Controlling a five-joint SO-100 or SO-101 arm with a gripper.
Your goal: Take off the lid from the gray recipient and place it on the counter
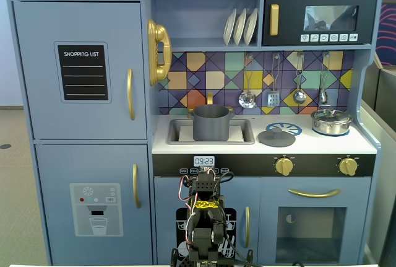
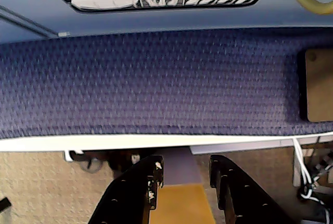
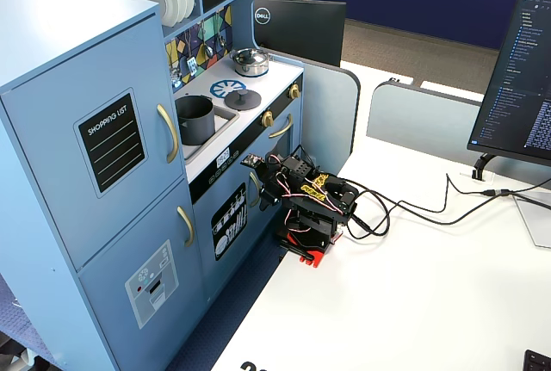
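The dark-gray pot point(image 1: 211, 122) stands uncovered in the recessed sink point(image 1: 179, 132) of the pale counter point(image 1: 322, 146). The dark-gray lid point(image 1: 276, 135) lies flat on the counter to its right, overlapping the blue burner ring point(image 1: 289, 127). Both also show in the other fixed view, pot point(image 3: 196, 119) and lid point(image 3: 244, 98). My arm point(image 1: 204, 217) is folded low in front of the toy kitchen, well below the counter. In the wrist view my gripper point(image 2: 186, 164) points down at the floor, jaws apart and empty.
A shiny silver pot point(image 1: 331, 121) with its own lid stands at the counter's right end. Utensils point(image 1: 272, 81) hang above the counter. The arm stands on a white table point(image 3: 413, 285) with cables point(image 3: 405, 207), and a monitor point(image 3: 521, 78) is at the right.
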